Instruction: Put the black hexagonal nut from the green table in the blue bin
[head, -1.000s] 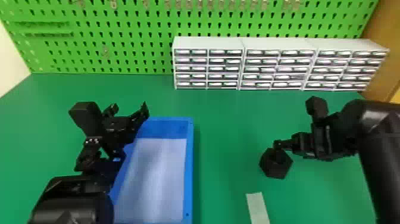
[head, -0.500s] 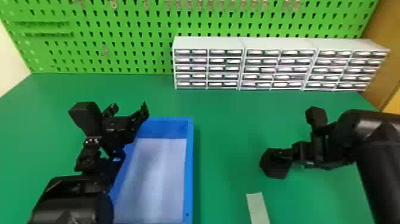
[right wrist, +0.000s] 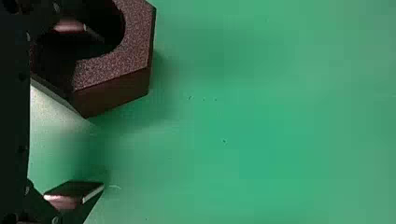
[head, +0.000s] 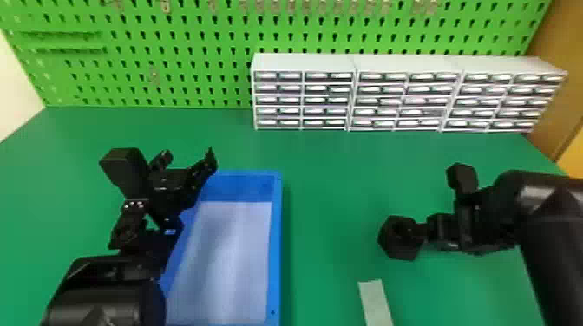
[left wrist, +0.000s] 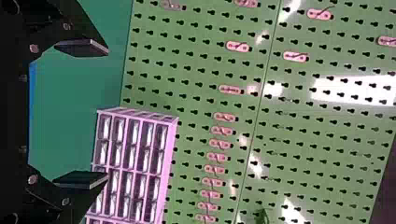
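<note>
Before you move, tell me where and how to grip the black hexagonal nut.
I'd pinch the nut by its ring wall, one finger down the hole, one outside, coming from above and the robot's right: the wide hole faces up, the outer sides are flat, and the open right end effector is there.

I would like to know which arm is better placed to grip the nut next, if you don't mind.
Right, I'd judge. The right hand is open at the nut, one finger at its hole, while the left hand is away by the bin.
</note>
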